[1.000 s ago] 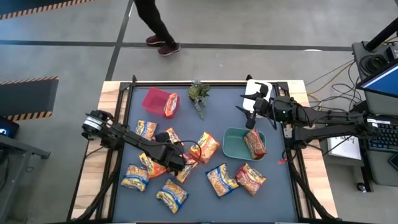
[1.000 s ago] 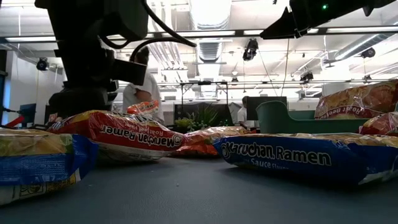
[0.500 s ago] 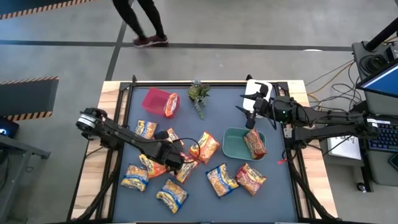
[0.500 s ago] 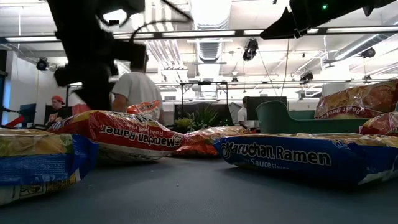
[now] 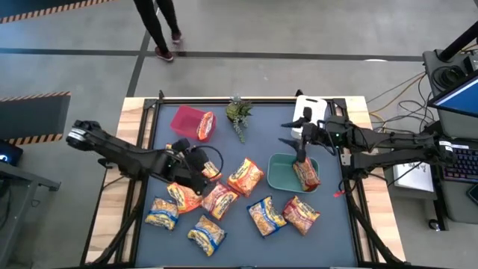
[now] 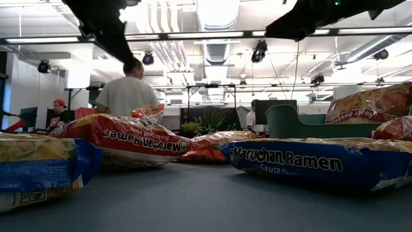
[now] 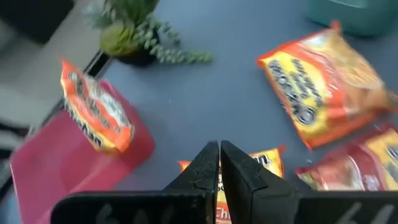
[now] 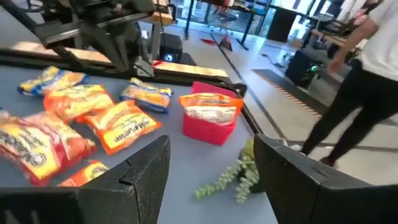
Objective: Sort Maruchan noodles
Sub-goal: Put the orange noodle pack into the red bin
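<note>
On mat, nine loose noodle packets [image 5: 246, 176]

Orange noodle packet [image 5: 205, 125] in red bin [image 5: 186, 119]; teal bin [image 5: 280, 172].

"Maruchan Ramen" upside down on the red packet [image 6: 122, 138] before me, "Maruchan Ramen" and "Sauce" on the blue packet [image 6: 309, 161] beside it

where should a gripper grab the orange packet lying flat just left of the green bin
Take the orange packet by a crimped short end, coming straight down from above. It lies flat and tilted on the mat, so turn the fingers to straddle that end. Its upper end, toward the plant, looks freest; the green bin crowds its right side.
</note>
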Controlling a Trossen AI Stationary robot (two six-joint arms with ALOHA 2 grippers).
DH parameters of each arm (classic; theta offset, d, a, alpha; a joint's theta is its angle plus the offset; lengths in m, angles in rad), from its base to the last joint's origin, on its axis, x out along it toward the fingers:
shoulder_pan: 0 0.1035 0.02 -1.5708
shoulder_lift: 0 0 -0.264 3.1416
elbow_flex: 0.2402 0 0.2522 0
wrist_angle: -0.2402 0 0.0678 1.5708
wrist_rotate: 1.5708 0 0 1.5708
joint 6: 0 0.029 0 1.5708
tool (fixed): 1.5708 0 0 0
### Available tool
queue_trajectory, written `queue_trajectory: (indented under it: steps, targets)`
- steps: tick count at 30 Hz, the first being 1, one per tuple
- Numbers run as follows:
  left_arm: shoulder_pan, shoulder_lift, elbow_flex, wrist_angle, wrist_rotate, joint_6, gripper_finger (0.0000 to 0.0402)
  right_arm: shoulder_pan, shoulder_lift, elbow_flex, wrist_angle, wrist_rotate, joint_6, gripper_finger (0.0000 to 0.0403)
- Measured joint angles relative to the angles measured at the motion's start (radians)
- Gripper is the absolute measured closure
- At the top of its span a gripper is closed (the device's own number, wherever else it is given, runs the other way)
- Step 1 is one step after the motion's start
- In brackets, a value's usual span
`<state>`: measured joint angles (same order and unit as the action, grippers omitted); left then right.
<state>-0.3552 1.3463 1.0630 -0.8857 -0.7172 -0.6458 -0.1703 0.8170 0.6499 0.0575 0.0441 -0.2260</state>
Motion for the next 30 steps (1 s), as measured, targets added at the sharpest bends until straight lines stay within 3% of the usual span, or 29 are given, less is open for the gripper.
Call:
queue_trajectory:
  steps: [4, 7, 17, 26, 30]
  targets:
    - [-0.045, -0.022, -0.028, -0.003, 0.001, 0.053, 0.0402, -0.001, 0.088, 0.055, 0.01, 0.0, 0.05, 0.0199]
    - [-0.07, -0.025, -0.071, 0.009, 0.001, 0.004, 0.0402, -0.001, 0.178, 0.098, 0.008, -0.005, 0.078, 0.0213]
    - [-0.125, -0.01, -0.265, 0.18, 0.029, -0.136, 0.0402, 0.0, 0.554, 0.3, 0.008, -0.246, 0.126, 0.0301]
    - [-0.122, -0.016, -0.409, 0.289, 0.019, -0.176, 0.0402, 0.038, 0.9, 0.555, 0.006, -0.269, 0.14, 0.0371]
    - [-0.121, -0.016, -0.446, 0.338, -0.013, -0.188, 0.0401, 0.068, 1.016, 0.662, 0.001, -0.37, 0.117, 0.0383]
